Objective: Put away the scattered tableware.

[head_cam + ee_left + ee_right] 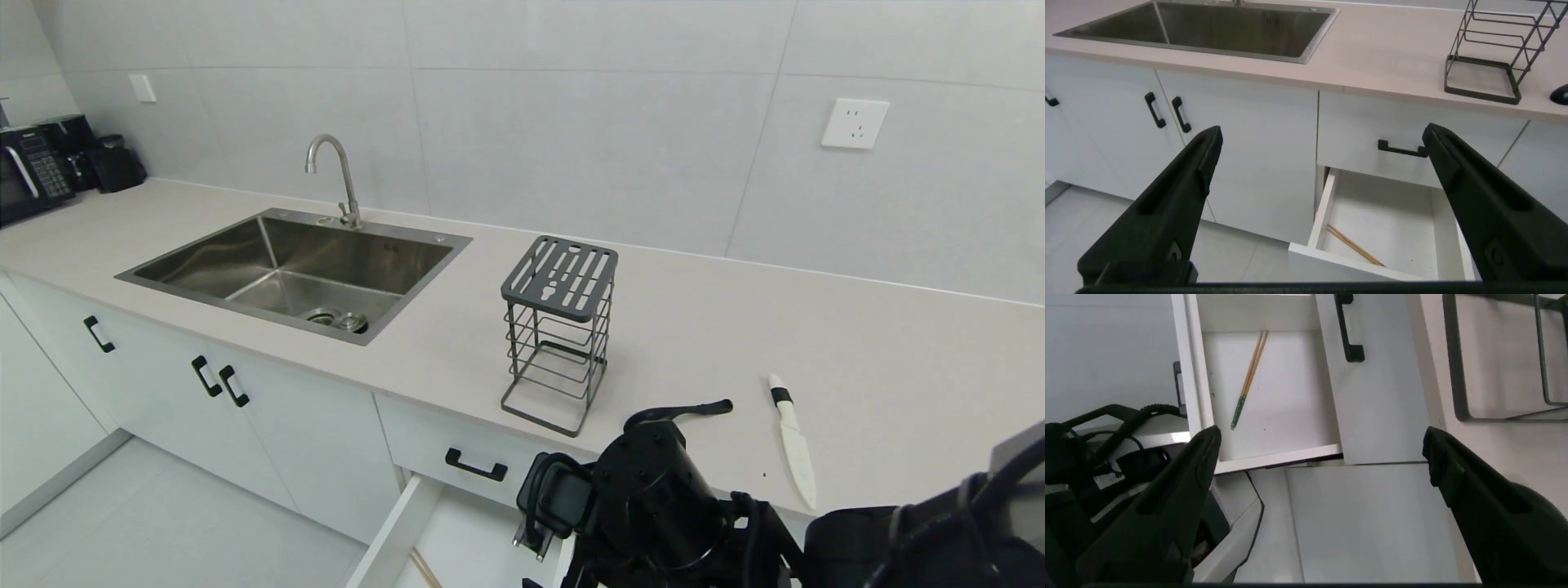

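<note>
A white knife with a black band lies on the counter at the right, near the front edge. A thin black utensil lies between it and the dark wire rack. Under the counter a white drawer stands pulled out, with a pair of chopsticks inside. My left gripper is open and empty, held in front of the cabinets. Open and empty too, my right gripper hangs above the open drawer.
A steel sink with a faucet is set into the counter left of the rack. A closed drawer with a black handle sits above the open one. Cabinet doors run to the left. A microwave stands far left.
</note>
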Tool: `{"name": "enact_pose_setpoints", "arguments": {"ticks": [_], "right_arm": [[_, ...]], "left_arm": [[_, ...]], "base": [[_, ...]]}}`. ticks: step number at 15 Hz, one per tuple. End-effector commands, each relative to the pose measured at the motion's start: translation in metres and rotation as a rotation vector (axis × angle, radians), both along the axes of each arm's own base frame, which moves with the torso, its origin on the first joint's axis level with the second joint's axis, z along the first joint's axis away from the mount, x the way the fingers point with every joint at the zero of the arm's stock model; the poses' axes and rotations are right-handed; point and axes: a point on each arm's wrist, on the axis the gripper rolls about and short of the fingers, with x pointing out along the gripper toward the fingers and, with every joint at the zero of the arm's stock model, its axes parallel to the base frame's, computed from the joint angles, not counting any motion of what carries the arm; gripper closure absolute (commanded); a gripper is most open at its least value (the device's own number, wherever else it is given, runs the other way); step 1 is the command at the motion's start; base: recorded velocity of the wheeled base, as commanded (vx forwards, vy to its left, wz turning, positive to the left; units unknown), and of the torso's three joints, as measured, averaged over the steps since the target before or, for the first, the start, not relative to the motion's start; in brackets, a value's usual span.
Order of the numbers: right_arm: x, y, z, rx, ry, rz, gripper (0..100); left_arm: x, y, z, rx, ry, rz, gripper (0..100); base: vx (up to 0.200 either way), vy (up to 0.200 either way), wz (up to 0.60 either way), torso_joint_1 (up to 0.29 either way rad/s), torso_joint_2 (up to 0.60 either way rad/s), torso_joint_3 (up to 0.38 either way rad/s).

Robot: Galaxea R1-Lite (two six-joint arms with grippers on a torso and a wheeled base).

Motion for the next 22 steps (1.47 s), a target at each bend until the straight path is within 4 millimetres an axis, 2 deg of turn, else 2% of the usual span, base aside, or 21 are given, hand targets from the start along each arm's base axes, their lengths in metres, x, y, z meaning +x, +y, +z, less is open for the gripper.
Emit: {"name": "enact_pose_setpoints", "arguments": {"ticks": [1, 3, 5, 7, 10, 13, 15, 17, 18, 20, 22], "right_arm": [[0.009, -0.007, 0.000, 0.006, -0.002, -0.037, 0], [0.015, -0.024, 0.008, 0.026, 0.002, -0.071, 0], [0.025, -0.061, 0.024, 0.081, 0.011, -0.121, 0], [0.031, -0.082, 0.033, 0.106, -0.004, -0.182, 0], [0.039, -0.106, 0.030, 0.097, 0.010, -0.212, 0], [0.041, -0.116, 0.026, 0.119, 0.045, -0.187, 0], [0.066, -0.130, 0.040, 0.216, 0.048, -0.184, 0], [0.077, -0.138, 0.045, 0.277, 0.124, -0.127, 0], [0.085, -0.141, 0.043, 0.278, 0.174, -0.122, 0], [0.107, -0.139, 0.035, 0.254, 0.155, -0.091, 0], [0.117, -0.146, 0.027, 0.228, 0.146, -0.089, 0]], "left_arm": [[0.000, 0.000, 0.000, 0.000, 0.001, -0.001, 0], [0.000, 0.000, 0.000, 0.000, 0.003, 0.001, 0], [0.000, 0.000, 0.000, 0.000, 0.001, -0.001, 0], [0.000, 0.000, 0.000, 0.000, 0.003, 0.001, 0], [0.000, 0.000, 0.000, 0.000, 0.001, -0.001, 0], [0.000, 0.000, 0.000, 0.000, 0.001, -0.001, 0], [0.000, 0.000, 0.000, -0.001, 0.001, 0.001, 0], [0.000, 0.000, 0.000, 0.000, 0.003, -0.001, 0], [0.000, 0.000, 0.000, 0.000, 0.001, 0.001, 0], [0.000, 0.000, 0.000, 0.000, 0.003, 0.001, 0], [0.000, 0.000, 0.000, -0.001, 0.001, 0.001, 0]], "base": [[0.000, 0.000, 0.00, 0.000, 0.00, 0.000], [0.000, 0.000, 0.00, 0.000, 0.00, 0.000], [0.000, 0.000, 0.00, 0.000, 0.00, 0.000], [0.000, 0.000, 0.00, 0.000, 0.00, 0.000], [0.000, 0.000, 0.00, 0.000, 0.00, 0.000], [0.000, 0.000, 0.00, 0.000, 0.00, 0.000], [0.000, 0.000, 0.00, 0.000, 0.00, 0.000], [0.000, 0.000, 0.00, 0.000, 0.00, 0.000], [0.000, 0.000, 0.00, 0.000, 0.00, 0.000], [0.000, 0.000, 0.00, 0.000, 0.00, 0.000], [0.000, 0.000, 0.00, 0.000, 0.00, 0.000]]}}
